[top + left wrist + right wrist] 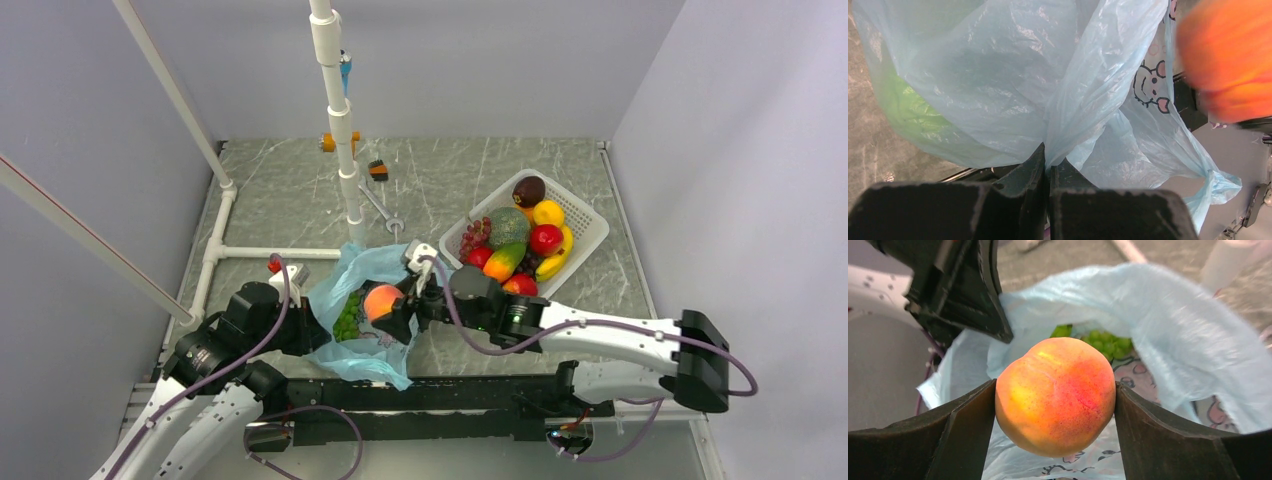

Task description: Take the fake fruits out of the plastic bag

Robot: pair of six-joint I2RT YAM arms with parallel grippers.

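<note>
The light-blue plastic bag (352, 315) lies open near the front of the table, between my two arms. My right gripper (390, 310) is shut on an orange peach (381, 301) and holds it just above the bag's mouth; in the right wrist view the peach (1055, 395) fills the gap between the fingers. A green grape bunch (348, 318) lies inside the bag, seen behind the peach (1105, 342). My left gripper (1047, 162) is shut on a fold of the bag (1013, 85) at its left side. Green shows through the film (903, 107).
A white slotted basket (585, 222) at the right back holds several other fruits. A white pipe frame (340, 130) stands behind the bag. Small orange and black parts (377, 170) lie at the back. The black rail (450, 395) runs along the front edge.
</note>
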